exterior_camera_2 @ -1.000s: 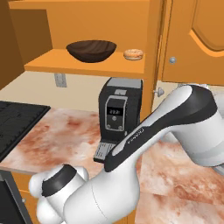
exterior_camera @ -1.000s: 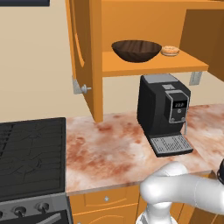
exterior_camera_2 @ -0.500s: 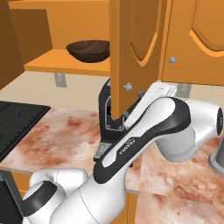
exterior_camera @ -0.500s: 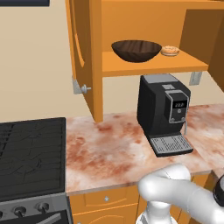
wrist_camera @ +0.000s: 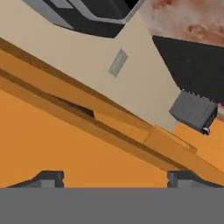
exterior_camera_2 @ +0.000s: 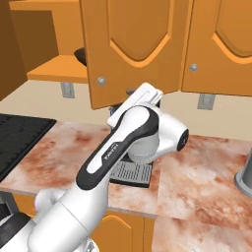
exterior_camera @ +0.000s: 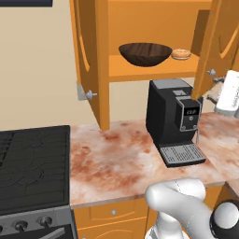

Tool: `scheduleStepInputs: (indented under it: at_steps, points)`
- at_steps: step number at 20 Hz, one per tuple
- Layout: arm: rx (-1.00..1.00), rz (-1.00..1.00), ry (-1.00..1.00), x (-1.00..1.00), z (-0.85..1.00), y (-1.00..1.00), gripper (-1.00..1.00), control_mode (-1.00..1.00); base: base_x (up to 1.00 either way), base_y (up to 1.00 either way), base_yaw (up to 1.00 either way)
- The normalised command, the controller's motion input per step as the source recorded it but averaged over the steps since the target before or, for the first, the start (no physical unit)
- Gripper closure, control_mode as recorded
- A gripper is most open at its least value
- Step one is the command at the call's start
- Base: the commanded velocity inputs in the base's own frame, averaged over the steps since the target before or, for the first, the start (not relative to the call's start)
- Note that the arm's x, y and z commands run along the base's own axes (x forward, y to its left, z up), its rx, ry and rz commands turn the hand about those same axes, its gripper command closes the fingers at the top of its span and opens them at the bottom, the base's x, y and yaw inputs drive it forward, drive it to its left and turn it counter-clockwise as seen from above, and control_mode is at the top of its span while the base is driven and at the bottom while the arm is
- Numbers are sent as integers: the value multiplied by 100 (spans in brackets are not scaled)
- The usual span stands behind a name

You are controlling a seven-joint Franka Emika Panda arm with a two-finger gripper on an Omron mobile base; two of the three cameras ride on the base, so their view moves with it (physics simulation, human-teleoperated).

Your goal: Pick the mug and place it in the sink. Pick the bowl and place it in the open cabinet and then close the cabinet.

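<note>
Versus a second ago, the cabinet's right door [exterior_camera_2: 132,51] was swung from wide open to roughly half-shut, now hiding most of the bowl in the right base view. The bowl [exterior_camera: 145,53] was seen upright on the cabinet [exterior_camera: 140,70] shelf, rim up, beside a small pastry [exterior_camera: 180,54], above the coffee machine [exterior_camera: 173,120] on the surface [exterior_camera: 112,163]. The door stood vertical, knob [exterior_camera: 212,72] at its lower edge. The hand [wrist_camera: 114,177] was held spread wide, nothing gripped, close against the door panel; contact couldn't be told
</note>
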Motion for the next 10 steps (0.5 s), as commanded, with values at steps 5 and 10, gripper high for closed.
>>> scheduleStepInputs:
  at_steps: [5,10]
  points:
    - [1,0,20,100,47,19,-100,-100,0,0,0]
    - [1,0,49,100,70,0,-100,-100,0,0,0]
